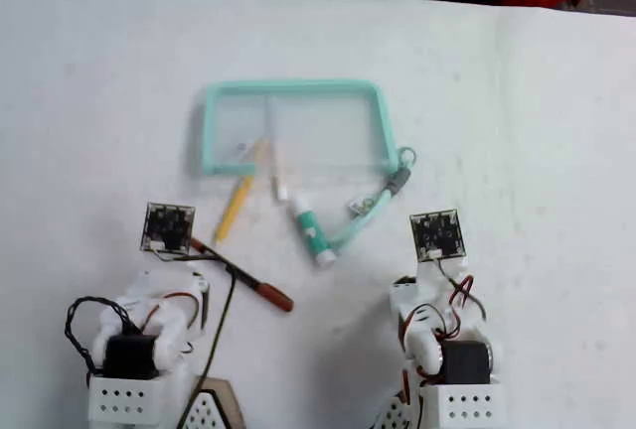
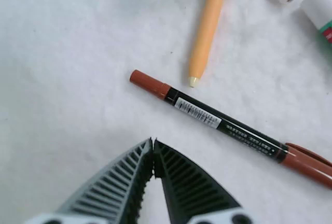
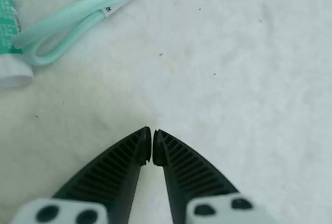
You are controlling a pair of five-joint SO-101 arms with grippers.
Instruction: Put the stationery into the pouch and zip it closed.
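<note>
Left pincer [image 2: 153,151] clenched, empty; brown marker [image 2: 228,128] lay just ahead of its tips on counter [image 2: 62,53]. Right pincer [image 3: 151,143] clenched, empty. Pouch [image 1: 293,84] lay farther ahead of both. Risk: round marker might roll away if tips descended unopened and nudged it.

Behind, mint-rimmed clear plastic pouch [image 1: 293,83]; across its near edge, orange pencil [image 1: 237,206]; rightward, green glue stick [image 1: 310,230]; nearest, brown-capped black marker [image 1: 243,276].
</note>
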